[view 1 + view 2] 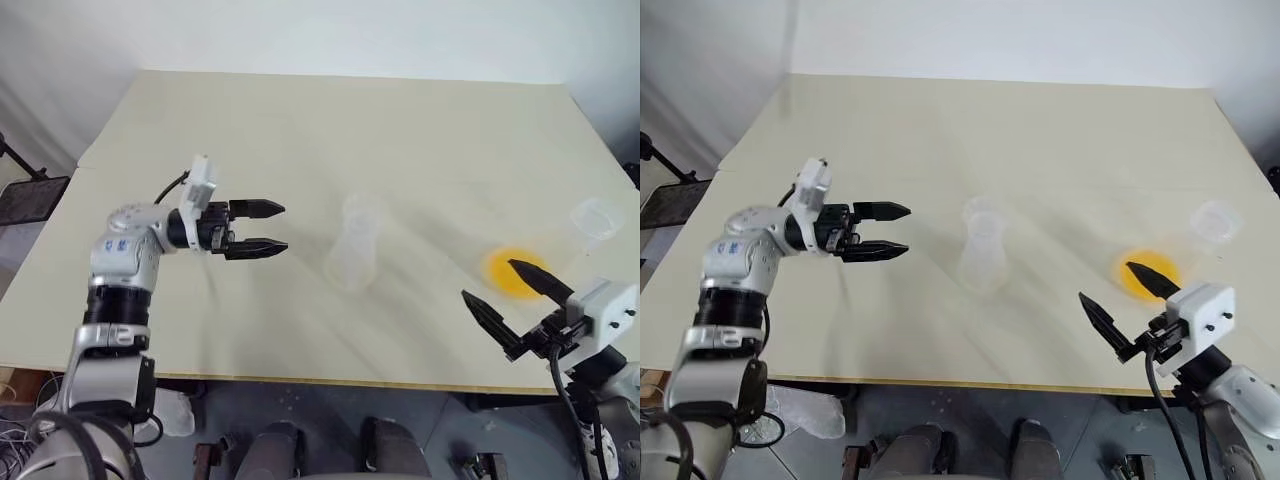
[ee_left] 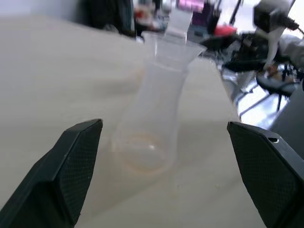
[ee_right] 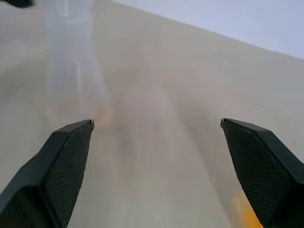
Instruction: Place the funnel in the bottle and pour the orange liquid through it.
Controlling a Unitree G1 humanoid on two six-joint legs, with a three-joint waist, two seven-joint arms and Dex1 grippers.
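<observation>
While both grippers, left (image 1: 262,227) and right (image 1: 512,293), gaped empty, I feared toppling the light bottle (image 1: 355,247).

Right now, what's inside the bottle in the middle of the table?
The bottle looks empty apart from a faint orange ring at its base, seen in the left wrist view. The orange liquid sits elsewhere, to the right, partly covered by the right gripper.

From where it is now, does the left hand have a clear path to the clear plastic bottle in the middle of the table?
Probably yes. The left hand is open and points level at the clear plastic bottle, which stands upright; only bare table lies between them, and the right hand is well off to the side.
</observation>
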